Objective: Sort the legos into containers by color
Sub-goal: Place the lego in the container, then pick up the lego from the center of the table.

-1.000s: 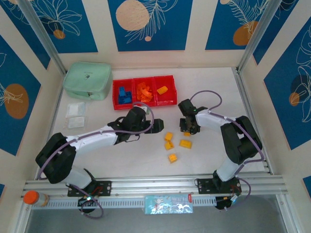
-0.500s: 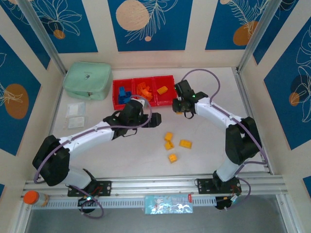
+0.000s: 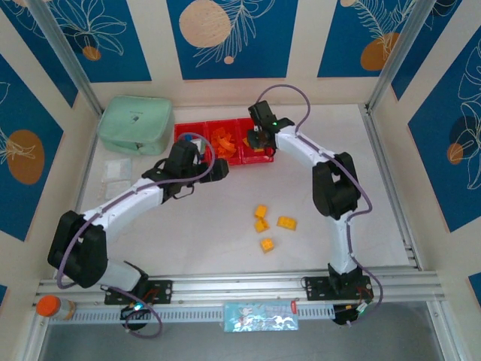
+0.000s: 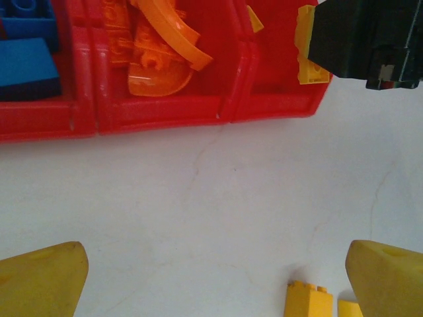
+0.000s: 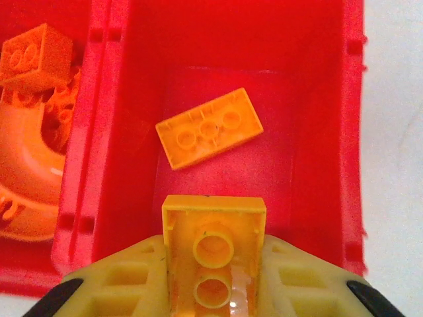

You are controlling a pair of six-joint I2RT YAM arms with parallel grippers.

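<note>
Right tool (image 5: 213,267) moved far, now over right-hand bin (image 5: 320,99)
Pinching yellow brick (image 5: 213,228) (release looks next); left tool (image 4: 215,277) spread.

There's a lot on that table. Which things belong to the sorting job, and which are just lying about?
Part of the job: red bins; blue bricks and orange bricks inside; a binned yellow brick; the held yellow brick in the right fingers; four loose yellow bricks.
Just lying about: mint green pouch; clear packets.
</note>
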